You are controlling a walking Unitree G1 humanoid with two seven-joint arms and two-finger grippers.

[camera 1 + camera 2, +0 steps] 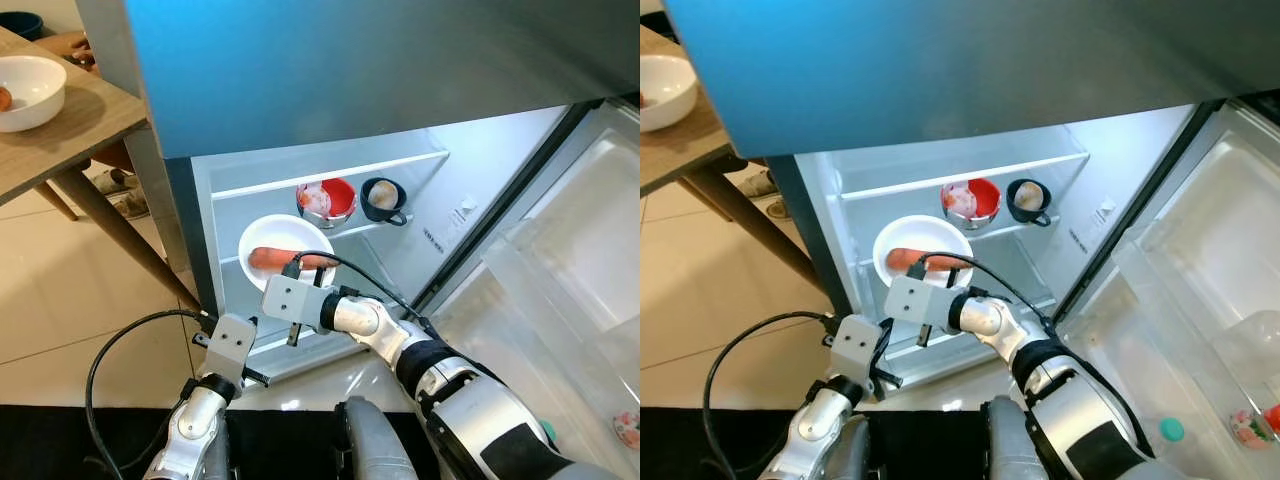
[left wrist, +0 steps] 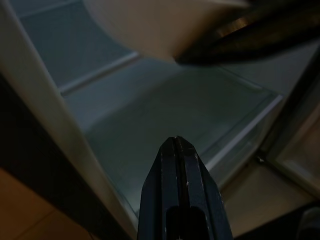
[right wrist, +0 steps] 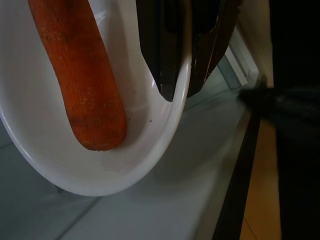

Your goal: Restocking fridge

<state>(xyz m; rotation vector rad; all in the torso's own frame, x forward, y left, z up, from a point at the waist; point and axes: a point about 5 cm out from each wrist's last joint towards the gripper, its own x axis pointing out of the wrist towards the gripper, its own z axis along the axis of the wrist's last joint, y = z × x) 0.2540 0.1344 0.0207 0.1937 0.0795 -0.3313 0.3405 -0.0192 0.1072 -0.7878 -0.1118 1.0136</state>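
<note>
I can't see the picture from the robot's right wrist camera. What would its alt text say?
The robot's right hand pinches the rim of a white bowl holding one orange carrot, one black finger inside the rim and one outside. Under the bowl lies a pale glass fridge shelf.

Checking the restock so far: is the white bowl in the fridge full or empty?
Neither: the bowl holds a single carrot, with the right gripper shut on its rim.
</note>
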